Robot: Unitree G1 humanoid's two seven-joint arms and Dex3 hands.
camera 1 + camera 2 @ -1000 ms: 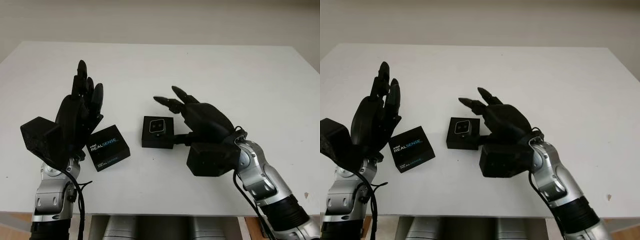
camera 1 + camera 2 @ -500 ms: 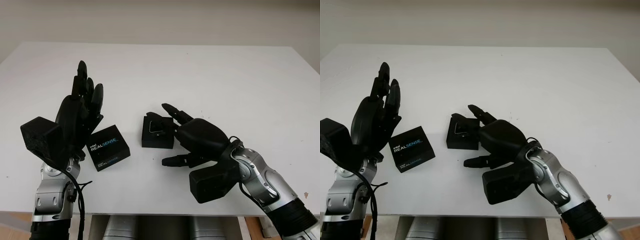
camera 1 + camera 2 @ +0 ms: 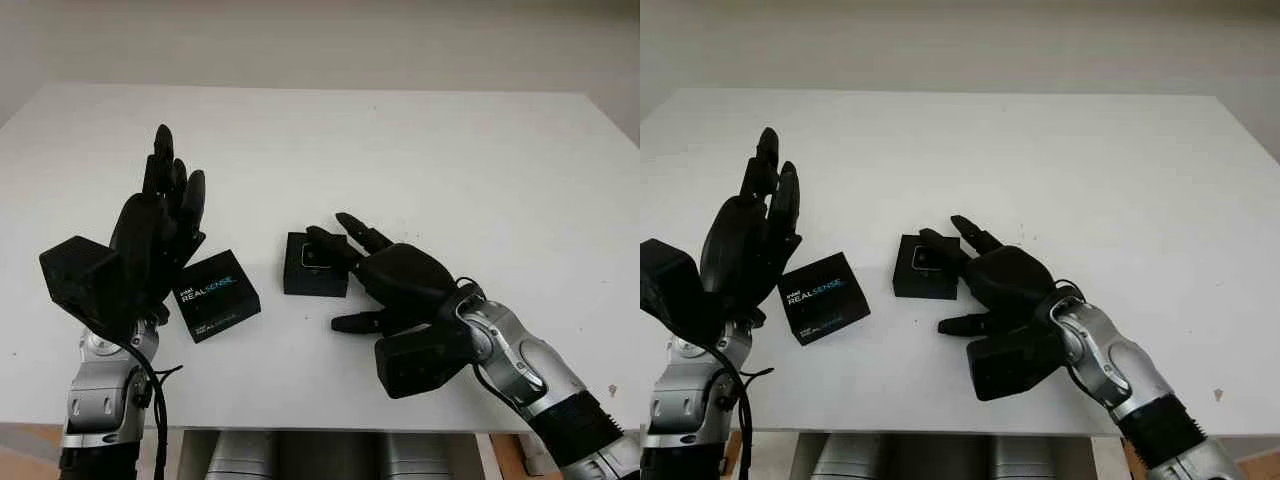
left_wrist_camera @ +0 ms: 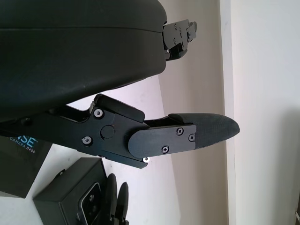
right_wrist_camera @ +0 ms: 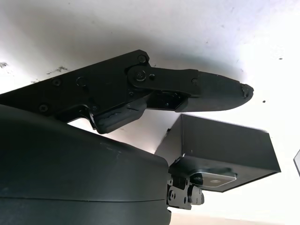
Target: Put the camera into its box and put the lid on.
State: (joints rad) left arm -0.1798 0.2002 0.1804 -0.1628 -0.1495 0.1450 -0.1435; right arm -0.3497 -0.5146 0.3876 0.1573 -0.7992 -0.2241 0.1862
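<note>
The small silver-faced camera [image 3: 315, 256] sits in its open black cardboard box [image 3: 314, 275] at worktop centre. Right hand [image 3: 395, 278], at the box's 4 o'clock, fingers [image 3: 352, 226] uncurled over it, holds nothing (a nudge could skew the camera). Printed black lid [image 3: 216, 295] lies at 9 o'clock beside the open left hand [image 3: 150, 235].

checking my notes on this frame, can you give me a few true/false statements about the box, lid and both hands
1. The black printed RealSense lid sits on the small open black box. False: it lies apart on the white table.
2. The silver-faced camera is in the box. True.
3. The left hand grips the lid. False: it is open, raised beside it.
4. The right hand is at the box. True.
</note>
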